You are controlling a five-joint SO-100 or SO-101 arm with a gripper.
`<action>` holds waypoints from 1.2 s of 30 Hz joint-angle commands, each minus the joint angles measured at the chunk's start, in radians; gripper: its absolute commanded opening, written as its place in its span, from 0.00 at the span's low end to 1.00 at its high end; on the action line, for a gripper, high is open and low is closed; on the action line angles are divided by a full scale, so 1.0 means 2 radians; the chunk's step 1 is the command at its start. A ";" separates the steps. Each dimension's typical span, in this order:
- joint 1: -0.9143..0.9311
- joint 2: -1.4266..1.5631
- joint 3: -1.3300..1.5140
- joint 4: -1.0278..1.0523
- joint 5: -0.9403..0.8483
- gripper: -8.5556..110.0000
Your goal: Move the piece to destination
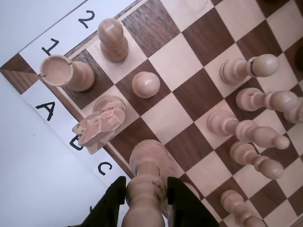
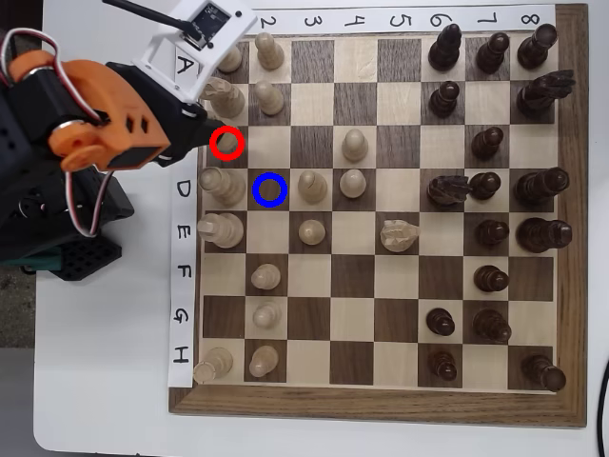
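We see our gripper (image 1: pixel 146 201) at the wrist view's bottom edge, clenched around the light bishop (image 1: pixel 147 177); the blue-ringed square (image 2: pixel 270 189) lies centre-left overhead.

Colours on the chessboard

The chessboard (image 2: pixel 376 405) is checked in dark brown and pale tan squares. A light tan piece (image 2: pixel 227 143) is circled by a red ring (image 2: pixel 227 129). A dark brown square (image 2: pixel 282 177) is marked with a blue ring (image 2: pixel 270 204). The arm (image 2: pixel 95 119) is coloured orange and black.
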 commanded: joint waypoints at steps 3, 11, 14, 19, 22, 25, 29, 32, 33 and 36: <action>0.002 0.015 -0.061 0.029 -0.007 0.07; 0.006 0.016 -0.127 0.066 -0.007 0.07; 0.010 0.019 -0.155 0.074 -0.010 0.07; 0.025 0.028 -0.200 0.078 -0.014 0.07; 0.045 0.026 -0.223 0.077 -0.011 0.07; 0.065 0.015 -0.250 0.078 -0.006 0.07; 0.087 0.004 -0.266 0.078 -0.010 0.07; 0.103 -0.007 -0.269 0.076 -0.012 0.07; 0.107 -0.012 -0.269 0.076 -0.013 0.07; 0.118 -0.030 -0.269 0.081 -0.011 0.07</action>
